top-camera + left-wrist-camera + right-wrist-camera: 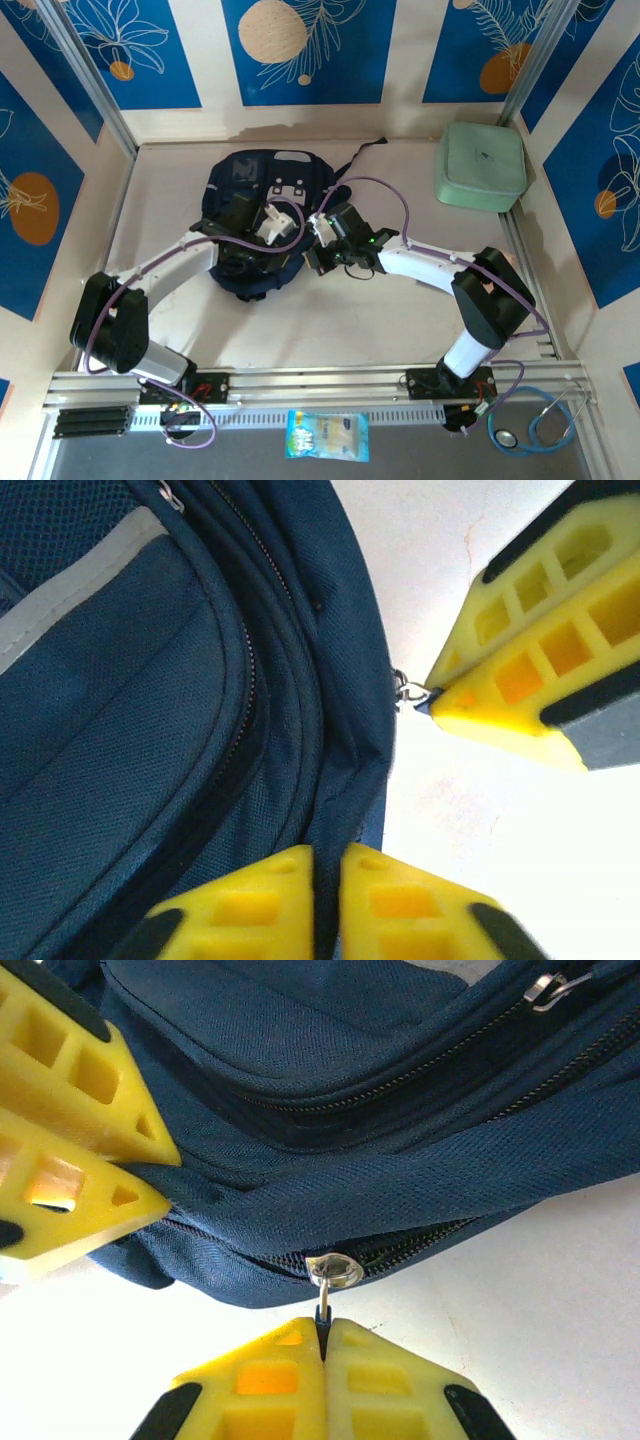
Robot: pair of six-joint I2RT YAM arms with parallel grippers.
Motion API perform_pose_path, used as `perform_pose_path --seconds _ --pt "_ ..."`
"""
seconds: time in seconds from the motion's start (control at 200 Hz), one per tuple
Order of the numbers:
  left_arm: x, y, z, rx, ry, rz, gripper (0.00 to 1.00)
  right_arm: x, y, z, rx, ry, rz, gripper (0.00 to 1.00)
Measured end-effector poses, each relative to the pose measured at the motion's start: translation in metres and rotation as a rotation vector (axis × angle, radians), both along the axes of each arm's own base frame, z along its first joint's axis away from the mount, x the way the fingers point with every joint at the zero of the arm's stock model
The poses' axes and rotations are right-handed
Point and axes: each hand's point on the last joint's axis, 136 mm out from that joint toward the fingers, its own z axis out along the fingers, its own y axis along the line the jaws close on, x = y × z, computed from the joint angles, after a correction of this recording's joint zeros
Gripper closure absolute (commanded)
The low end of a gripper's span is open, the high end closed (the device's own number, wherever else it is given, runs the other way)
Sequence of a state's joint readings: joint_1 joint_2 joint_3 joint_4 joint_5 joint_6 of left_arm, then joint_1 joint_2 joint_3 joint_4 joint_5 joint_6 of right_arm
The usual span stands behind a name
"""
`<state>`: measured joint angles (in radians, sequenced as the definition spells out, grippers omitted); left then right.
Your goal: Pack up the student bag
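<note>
One zipper pull [335, 1272] in right pincer [322, 1345]; left pincer [325, 872] on student bag [150, 730].

Left tool [292, 218] and right tool [322, 228] at student bag [238, 178] edge

A large navy blue fabric backpack [255, 215] lies on the white table [400, 320], left of centre towards the back. A pale green square zip case [480, 165] sits well apart in the far right corner. The left arm's fingers [250, 910] pinch the backpack's right edge. Just right of them, the right arm's fingers [380, 1380] clamp a small metal zip pull [335, 1272]. A blue-and-yellow plastic packet [327, 435] lies at the near edge, with a blue-tubed stethoscope [535, 420] to its right.
</note>
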<state>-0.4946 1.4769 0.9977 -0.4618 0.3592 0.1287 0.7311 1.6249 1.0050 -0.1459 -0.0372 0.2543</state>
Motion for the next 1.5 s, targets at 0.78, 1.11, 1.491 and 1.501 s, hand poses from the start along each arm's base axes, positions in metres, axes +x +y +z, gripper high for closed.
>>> perform_pose_path --seconds 0.78,1.11,1.491,1.501 --pt "-0.023 0.007 0.022 0.005 0.019 -0.044 1.00 0.080 -0.049 -0.023 -0.236 -0.043 -0.318 1.00" --pt "-0.032 0.006 0.028 -0.018 0.025 -0.070 1.00 0.108 -0.059 -0.029 -0.213 0.009 -0.396 0.98" --pt "-0.046 0.004 0.039 -0.056 0.047 -0.090 0.44 0.082 -0.073 0.008 -0.081 0.057 -0.405 0.47" --pt "-0.046 0.004 0.040 -0.058 0.046 -0.087 0.44 0.081 -0.073 0.011 -0.073 0.051 -0.398 0.46"
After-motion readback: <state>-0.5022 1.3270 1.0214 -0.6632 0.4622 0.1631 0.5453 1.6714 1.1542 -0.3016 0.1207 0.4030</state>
